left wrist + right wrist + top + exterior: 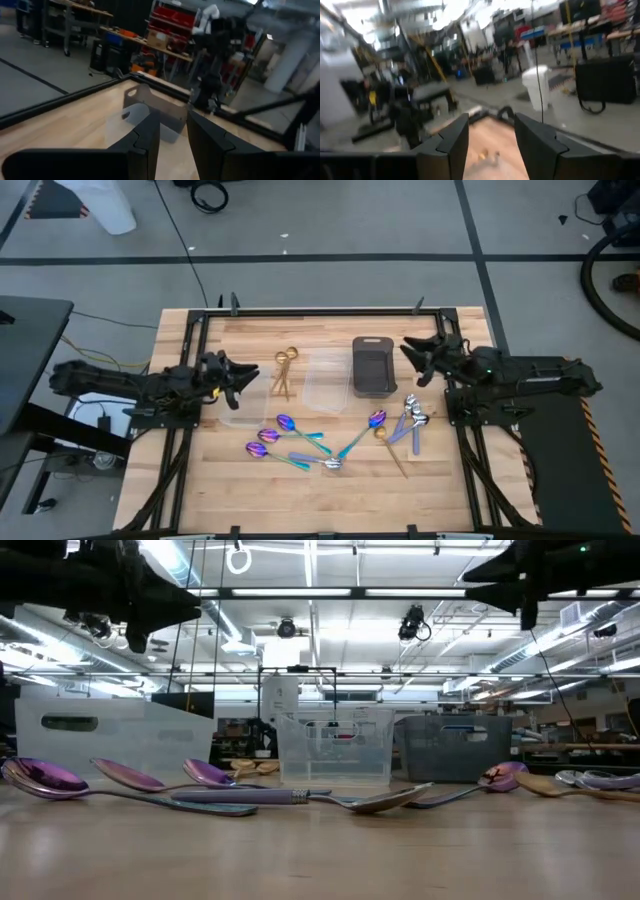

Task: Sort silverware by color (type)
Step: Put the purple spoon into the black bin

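The silverware lies on the wooden table in the high view. Several purple-blue spoons point(285, 438) with teal handles are near the middle front, and one more point(366, 430) slants to their right. A silver group point(413, 418) lies at the right, with a gold spoon point(392, 450) beside it. Gold pieces point(284, 372) lie farther back, next to a clear container. My left gripper point(252, 373) point(172, 119) hovers open over the table's left part, behind the spoons. My right gripper point(405, 350) point(491, 125) hovers open at the right, beside the dark tray. Both hold nothing.
A dark grey tray point(373, 366) stands at the far middle, with a clear container point(325, 381) to its left and another point(238, 402) under the left gripper. In the low view the spoons point(60, 778) lie flat in front of the containers point(335, 748). Bare wood runs along the near edge.
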Tool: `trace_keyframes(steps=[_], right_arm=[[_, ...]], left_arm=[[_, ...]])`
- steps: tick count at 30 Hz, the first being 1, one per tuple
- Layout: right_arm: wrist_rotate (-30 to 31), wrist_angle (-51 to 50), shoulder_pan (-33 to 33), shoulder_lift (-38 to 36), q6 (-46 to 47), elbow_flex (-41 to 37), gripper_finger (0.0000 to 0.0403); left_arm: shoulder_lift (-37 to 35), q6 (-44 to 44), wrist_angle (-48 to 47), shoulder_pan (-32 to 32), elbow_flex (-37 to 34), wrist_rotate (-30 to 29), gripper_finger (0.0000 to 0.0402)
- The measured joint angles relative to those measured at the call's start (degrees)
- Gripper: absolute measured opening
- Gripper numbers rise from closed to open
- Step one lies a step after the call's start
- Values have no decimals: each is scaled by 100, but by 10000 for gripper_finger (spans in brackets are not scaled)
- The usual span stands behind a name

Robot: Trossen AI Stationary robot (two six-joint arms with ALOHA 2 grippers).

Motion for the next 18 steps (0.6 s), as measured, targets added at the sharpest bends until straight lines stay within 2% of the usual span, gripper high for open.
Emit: trace_keyframes(steps=[9,18], right_arm=[[-54,-474,427,1803,-18,899,168],[-56,-1237,862,3225,-69,1971,167]], left_arm=[[402,347,-51,-79,265,-35,112],[404,296,-68,-79,270,-175,179]])
